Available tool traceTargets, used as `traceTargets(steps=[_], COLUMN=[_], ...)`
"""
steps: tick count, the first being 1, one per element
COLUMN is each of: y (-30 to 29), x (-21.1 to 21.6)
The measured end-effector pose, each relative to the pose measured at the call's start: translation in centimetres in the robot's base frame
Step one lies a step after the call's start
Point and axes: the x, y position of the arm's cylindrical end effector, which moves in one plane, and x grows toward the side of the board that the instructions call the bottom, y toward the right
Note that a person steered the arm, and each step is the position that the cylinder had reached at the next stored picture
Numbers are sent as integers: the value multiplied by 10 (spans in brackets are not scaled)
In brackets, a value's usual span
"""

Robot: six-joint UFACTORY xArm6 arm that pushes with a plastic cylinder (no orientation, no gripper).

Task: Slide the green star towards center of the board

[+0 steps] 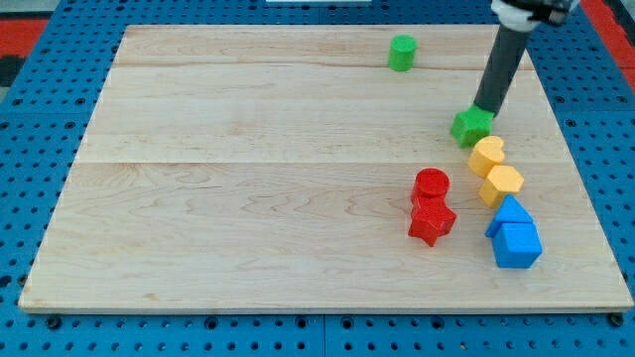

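The green star [471, 127] lies on the wooden board [248, 188] at the view's right, above the yellow blocks. My tip [483, 110] stands at the star's upper right edge, touching it or nearly so. The dark rod rises from there to the view's top right.
A green cylinder [402, 53] stands near the view's top. Two yellow blocks [487, 155] [502, 184] lie just below the star. A red cylinder [432, 184] and a red star [432, 221] sit to their left. Two blue blocks [510, 212] [517, 244] lie at the lower right.
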Motion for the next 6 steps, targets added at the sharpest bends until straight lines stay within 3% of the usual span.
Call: traceTargets(steps=[2, 4, 5, 6], y=[21, -100, -85, 26], x=[64, 56, 52, 50])
